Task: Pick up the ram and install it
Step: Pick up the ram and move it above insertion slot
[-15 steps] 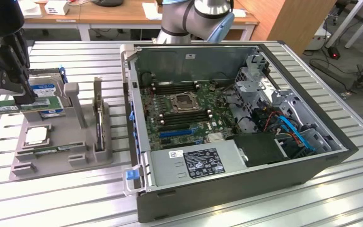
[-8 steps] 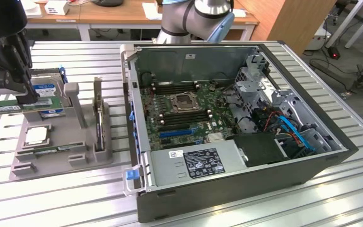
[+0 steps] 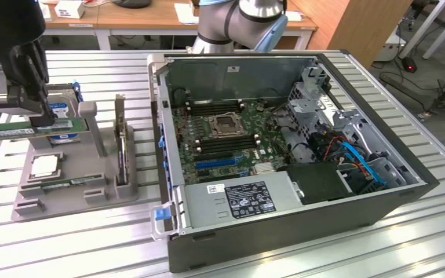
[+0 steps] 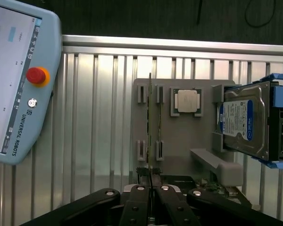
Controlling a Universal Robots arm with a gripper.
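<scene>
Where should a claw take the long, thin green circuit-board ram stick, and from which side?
Near the middle of its upper long edge, from above, pinching the two flat faces. The long thin green ram stick stands on edge with its length level, so a near-central pinch should keep it balanced. The claw is shut on it that way now.

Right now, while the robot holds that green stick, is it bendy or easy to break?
The ram is probably stiff: it juts straight out from the shut gripper without drooping. It is likely light, being so thin. It may be fragile too, since a thin bare circuit board could crack if twisted.
</scene>
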